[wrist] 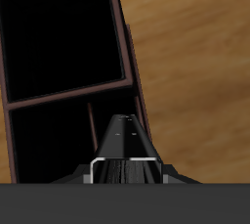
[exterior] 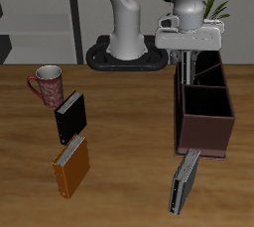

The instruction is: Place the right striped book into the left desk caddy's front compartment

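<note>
The right striped book (exterior: 183, 70) hangs upright in my gripper (exterior: 183, 56), its thin edge toward the exterior camera, so the cover stripes cannot be read there. In the wrist view the same book (wrist: 124, 140) shows as a dark slab running down from between my fingers (wrist: 94, 169), which are pressed against its two sides; the gripper is pinching the book.

The book is partly inside the left desk caddy (exterior: 204, 132), at the caddy's rear portion, near the wall that faces the middle of the table. Its lower end appears to reach below the rim in the exterior view; whether it touches the caddy, I cannot tell. The wrist view shows the book's lower end in the narrow compartment between the thin divider and the caddy's side wall.

Other items on the table (exterior: 129, 171): a thin dark grey book (exterior: 182, 181) stands just in front of the caddy, near the table's front edge. Well apart from the caddy, a red patterned mug (exterior: 47, 82) stands farther back, a black book (exterior: 70, 117) stands tilted just in front of it, and an orange-brown book (exterior: 71, 166) stands nearer the front edge.
</note>
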Motion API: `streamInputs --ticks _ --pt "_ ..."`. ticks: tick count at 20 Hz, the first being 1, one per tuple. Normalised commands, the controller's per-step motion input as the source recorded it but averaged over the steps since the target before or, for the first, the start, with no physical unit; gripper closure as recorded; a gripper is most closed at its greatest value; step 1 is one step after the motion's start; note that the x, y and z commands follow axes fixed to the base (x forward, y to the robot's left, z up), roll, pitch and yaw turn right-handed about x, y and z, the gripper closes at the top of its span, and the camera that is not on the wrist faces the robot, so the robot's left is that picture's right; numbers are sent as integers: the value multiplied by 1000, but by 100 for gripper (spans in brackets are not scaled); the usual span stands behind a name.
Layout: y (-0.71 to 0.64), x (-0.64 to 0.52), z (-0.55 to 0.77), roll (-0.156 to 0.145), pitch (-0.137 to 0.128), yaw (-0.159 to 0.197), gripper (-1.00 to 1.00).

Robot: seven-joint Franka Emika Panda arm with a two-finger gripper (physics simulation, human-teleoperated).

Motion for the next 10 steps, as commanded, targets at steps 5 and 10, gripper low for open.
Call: streamInputs --ticks 5,10 --pt "40 36 -137 12 27 -11 100" --pt "45 -2 -132 16 25 0 100"
